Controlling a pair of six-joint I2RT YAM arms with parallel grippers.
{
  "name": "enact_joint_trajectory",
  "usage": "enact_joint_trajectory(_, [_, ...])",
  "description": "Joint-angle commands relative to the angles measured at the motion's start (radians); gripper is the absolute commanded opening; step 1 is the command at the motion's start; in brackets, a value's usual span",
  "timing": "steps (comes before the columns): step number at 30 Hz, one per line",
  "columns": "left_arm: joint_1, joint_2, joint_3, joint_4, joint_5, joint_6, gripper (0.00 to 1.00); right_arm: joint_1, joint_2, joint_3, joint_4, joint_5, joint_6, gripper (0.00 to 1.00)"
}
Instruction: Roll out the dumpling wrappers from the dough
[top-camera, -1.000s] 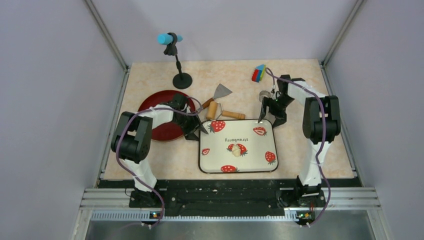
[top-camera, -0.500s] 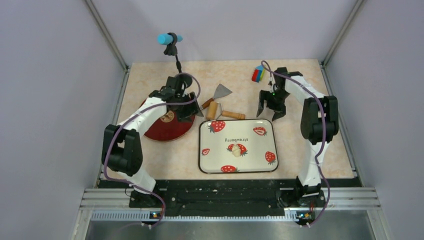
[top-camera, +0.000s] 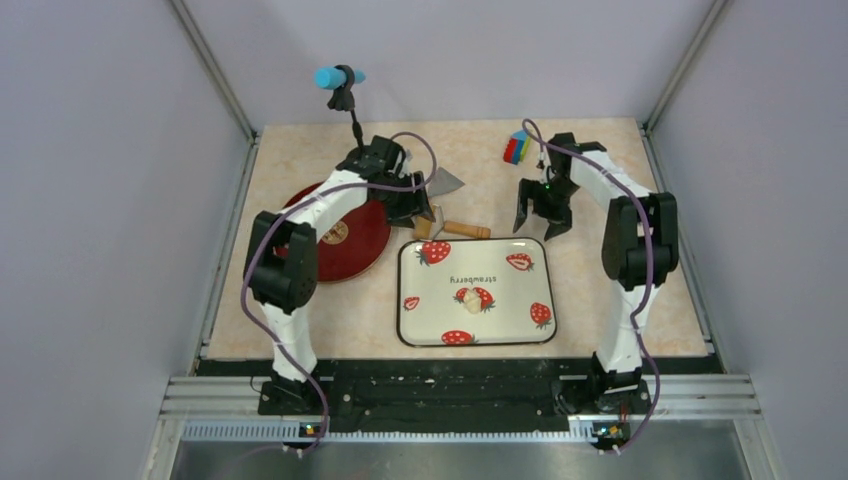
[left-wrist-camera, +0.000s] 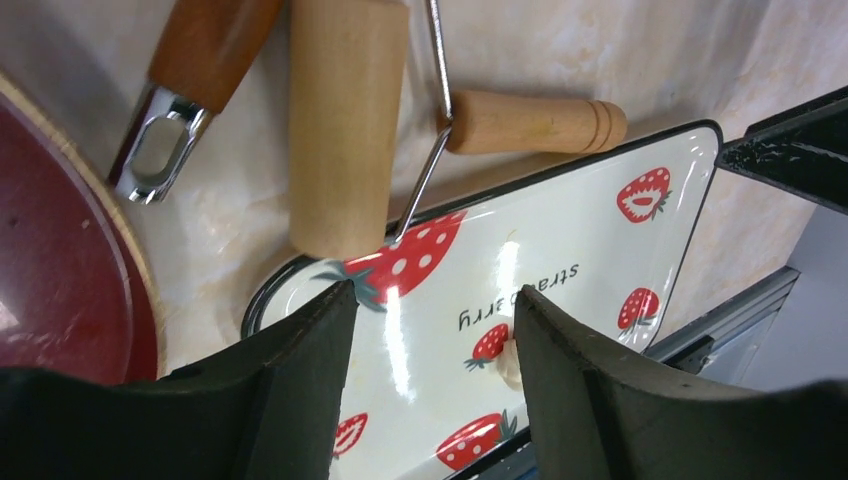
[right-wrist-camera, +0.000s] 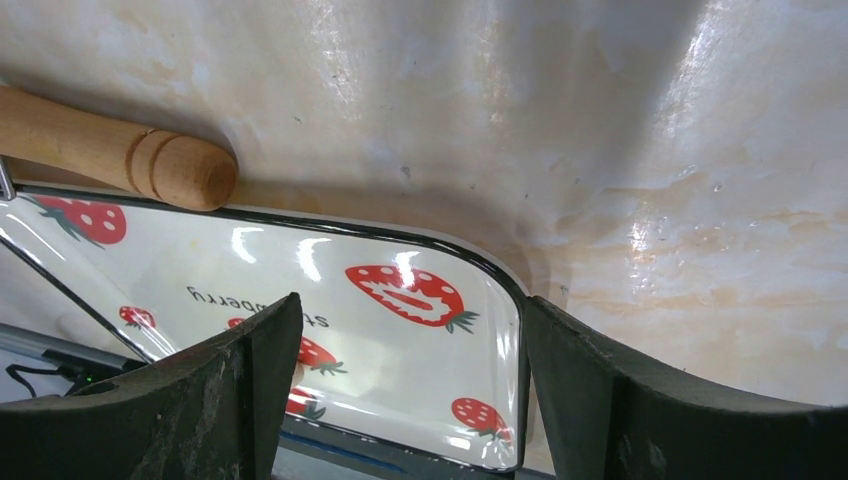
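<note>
Now | left gripper (left-wrist-camera: 430, 310) released, empty, over rolling pin (left-wrist-camera: 345, 120) | right gripper (right-wrist-camera: 400, 330) released, empty, near tray (top-camera: 505, 325) far edge | dough (top-camera: 470, 296) lump sits on tray

One dough lump (top-camera: 469, 296); one tray (top-camera: 505, 325)

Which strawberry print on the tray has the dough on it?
The central strawberry, beside the lettering: the dough lump overlaps its edge. The five prints near the rim of the tray are bare.
</note>
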Motion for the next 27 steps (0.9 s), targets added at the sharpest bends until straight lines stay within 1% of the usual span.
enact_joint_trajectory(1, [-0.047, 0.094, 0.151, -0.054, -0.008, 0.051, 0.63, 0.006, -0.072, -0.010, 0.001, 0.007, 0.005, 0.80])
enact_joint_trajectory(4, [-0.079, 0.172, 0.258, -0.111, -0.045, 0.082, 0.62, 0.000, -0.081, -0.030, 0.007, 0.003, 0.008, 0.80])
enact_joint_trajectory(6, [-0.095, 0.224, 0.320, -0.145, -0.070, 0.101, 0.59, -0.006, -0.084, -0.042, 0.011, -0.001, 0.008, 0.80])
enact_joint_trajectory(10, [-0.118, 0.298, 0.402, -0.198, -0.136, 0.123, 0.58, -0.016, -0.086, -0.058, 0.012, -0.007, 0.003, 0.80])
enact_joint_trajectory(14, [-0.133, 0.334, 0.428, -0.214, -0.186, 0.143, 0.57, -0.027, -0.086, -0.065, 0.012, -0.013, -0.002, 0.80])
enact_joint_trajectory(17, [-0.147, 0.349, 0.434, -0.235, -0.228, 0.169, 0.55, -0.033, -0.086, -0.064, 0.012, -0.016, -0.002, 0.80])
enact_joint_trajectory(18, [-0.151, 0.353, 0.432, -0.241, -0.238, 0.177, 0.53, -0.035, -0.084, -0.063, 0.013, -0.018, -0.005, 0.80])
enact_joint_trajectory(20, [-0.158, 0.361, 0.429, -0.250, -0.248, 0.191, 0.50, -0.036, -0.081, -0.062, 0.013, -0.022, -0.004, 0.80])
enact_joint_trajectory(25, [-0.173, 0.391, 0.429, -0.251, -0.262, 0.201, 0.49, -0.037, -0.075, -0.059, 0.012, -0.028, -0.004, 0.80])
enact_joint_trajectory(27, [-0.176, 0.403, 0.433, -0.251, -0.258, 0.200, 0.46, -0.037, -0.075, -0.058, 0.012, -0.028, -0.006, 0.80])
